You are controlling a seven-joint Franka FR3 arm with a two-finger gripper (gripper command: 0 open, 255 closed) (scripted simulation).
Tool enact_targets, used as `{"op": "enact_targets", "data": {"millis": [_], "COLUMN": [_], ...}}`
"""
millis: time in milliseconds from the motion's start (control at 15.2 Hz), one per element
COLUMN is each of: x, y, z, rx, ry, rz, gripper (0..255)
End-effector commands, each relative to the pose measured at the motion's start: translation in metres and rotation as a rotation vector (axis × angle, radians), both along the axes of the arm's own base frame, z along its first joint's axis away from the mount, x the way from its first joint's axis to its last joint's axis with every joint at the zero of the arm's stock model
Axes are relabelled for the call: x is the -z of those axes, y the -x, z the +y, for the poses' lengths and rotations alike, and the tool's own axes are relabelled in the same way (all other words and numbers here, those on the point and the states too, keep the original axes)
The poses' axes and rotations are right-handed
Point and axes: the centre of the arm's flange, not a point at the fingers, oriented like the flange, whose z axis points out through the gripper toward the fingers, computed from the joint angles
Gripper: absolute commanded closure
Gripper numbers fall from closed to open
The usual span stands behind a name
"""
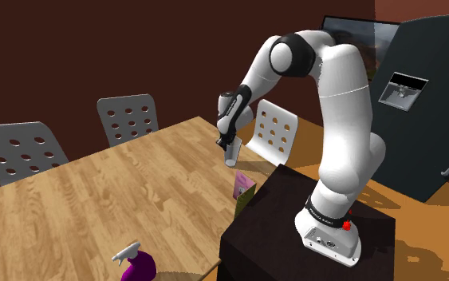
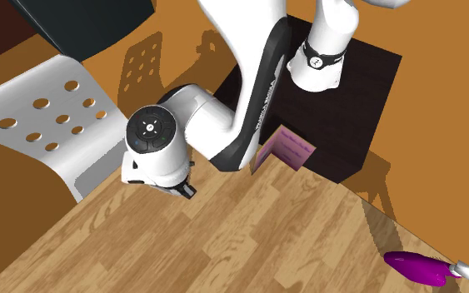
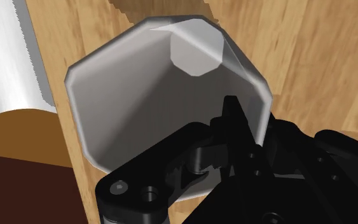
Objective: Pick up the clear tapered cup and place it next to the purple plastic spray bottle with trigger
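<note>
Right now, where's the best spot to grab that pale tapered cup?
Its rim wall, from above the open mouth. The cup widens toward the top, so pinch the wall, one finger inside and one outside, as the hand appears to do.

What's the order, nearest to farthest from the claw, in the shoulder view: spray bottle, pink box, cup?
1. Pale cup: clasped in the claw.
2. Pink box: just below the cup in this view, beside the stand.
3. Purple spray bottle: farthest, at the view's bottom edge, left of the stand.
</note>
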Motion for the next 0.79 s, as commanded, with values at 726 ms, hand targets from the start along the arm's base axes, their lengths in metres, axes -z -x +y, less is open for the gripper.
{"op": "enact_targets", "data": {"millis": [726], "x": [-0.066], "y": [0.0], "z": [0.0], "rx": [0.0], "ry": [0.0], "rz": [0.0], "gripper": [255]}}
